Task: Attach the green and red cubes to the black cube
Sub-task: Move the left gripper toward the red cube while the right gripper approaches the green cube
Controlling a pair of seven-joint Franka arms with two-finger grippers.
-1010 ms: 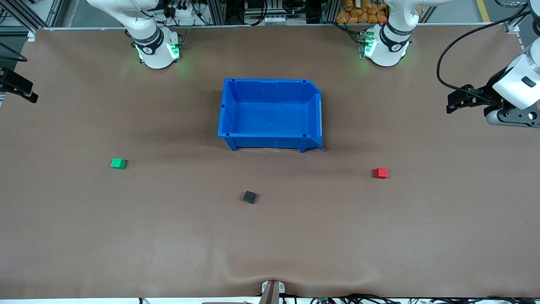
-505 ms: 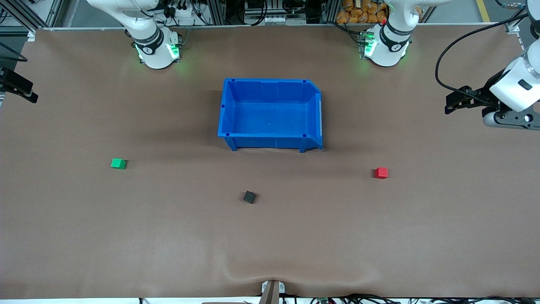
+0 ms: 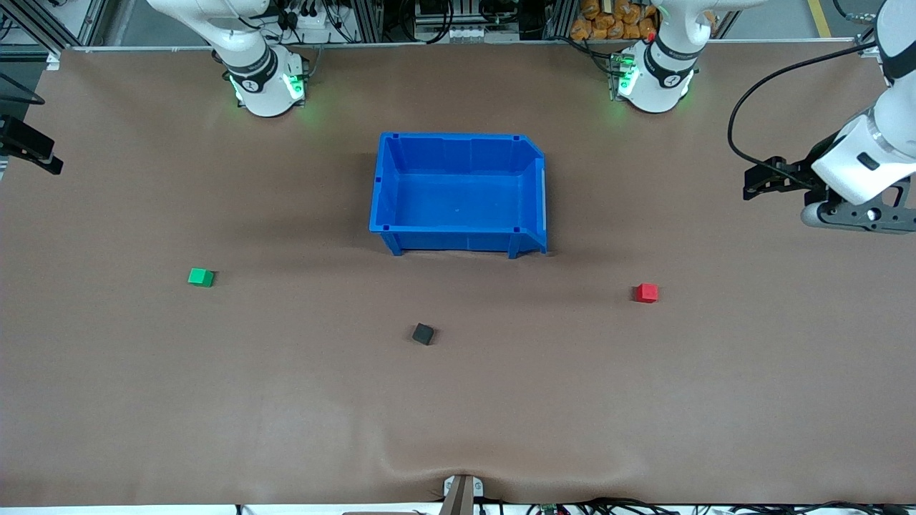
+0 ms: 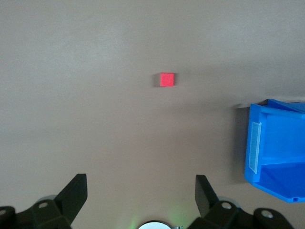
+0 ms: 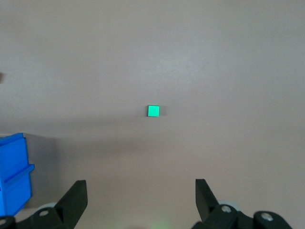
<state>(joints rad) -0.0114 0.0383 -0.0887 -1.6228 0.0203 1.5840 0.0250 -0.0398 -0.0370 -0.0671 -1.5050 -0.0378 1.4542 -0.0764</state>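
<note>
The green cube point(image 3: 201, 277) lies on the brown table toward the right arm's end. The red cube point(image 3: 647, 292) lies toward the left arm's end. The black cube point(image 3: 423, 333) lies between them, nearer the front camera. My left gripper point(image 3: 753, 183) is in the air over the table at its own end, open and empty point(image 4: 141, 191); its wrist view shows the red cube point(image 4: 167, 79) well clear of the fingers. My right gripper point(image 3: 39, 156) is over the table at its end, open and empty point(image 5: 141, 191); its wrist view shows the green cube point(image 5: 153, 111).
A blue bin point(image 3: 386, 182) stands empty mid-table, farther from the front camera than the black cube. Its corner shows in the left wrist view point(image 4: 255, 148) and in the right wrist view point(image 5: 14, 176). The brown mat has a ripple at its front edge point(image 3: 461, 468).
My left gripper has moved a little inward from the table's end, toward the red cube. The right gripper and the three cubes have not moved.
</note>
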